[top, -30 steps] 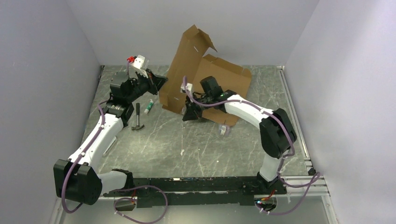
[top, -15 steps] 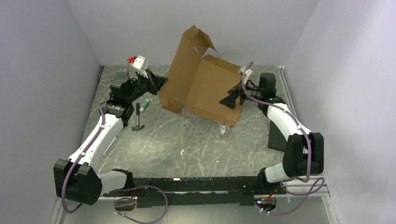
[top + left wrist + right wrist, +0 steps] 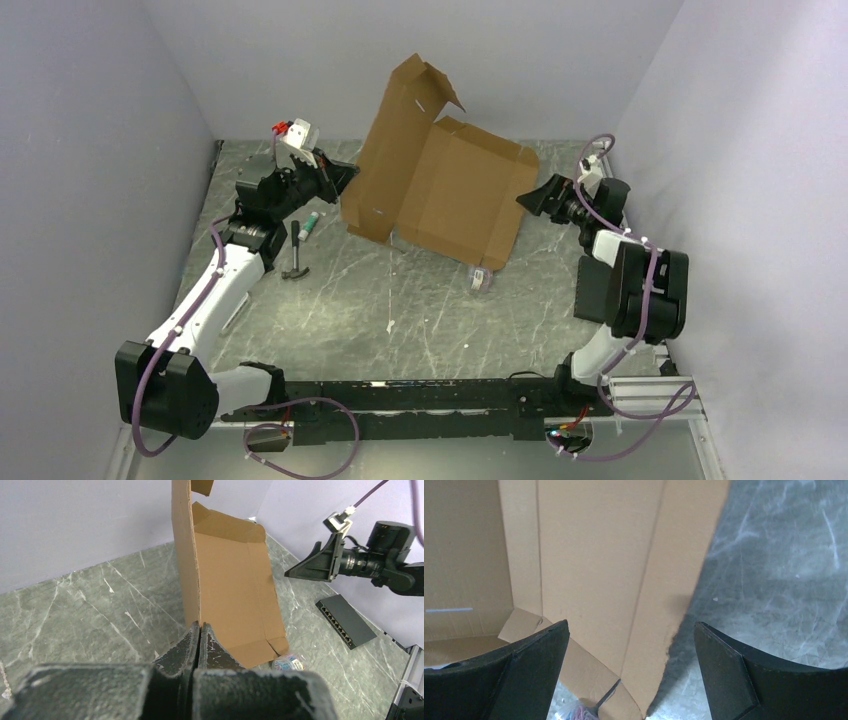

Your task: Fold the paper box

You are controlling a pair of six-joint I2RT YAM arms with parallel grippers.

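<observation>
The paper box (image 3: 440, 185) is a brown cardboard sheet standing tilted at the back middle of the table, with one panel raised high and its flaps loose. My left gripper (image 3: 345, 178) is shut on the left panel's edge; in the left wrist view the fingers (image 3: 192, 642) pinch the cardboard (image 3: 230, 590) edge-on. My right gripper (image 3: 530, 197) stands open just off the box's right edge, touching nothing. In the right wrist view the box's right panels (image 3: 599, 555) lie beyond the wide-open right gripper (image 3: 631, 625).
A hammer (image 3: 295, 258) and a small tube (image 3: 314, 228) lie left of the box. A clear bag of coloured clips (image 3: 481, 279) sits at the box's lower corner. A black network switch (image 3: 345, 621) lies on the right, near the right arm. Walls close in on three sides.
My right arm has swung from the front of the box out to its right side, and its jaws have opened. The left gripper and the box have stayed put.
</observation>
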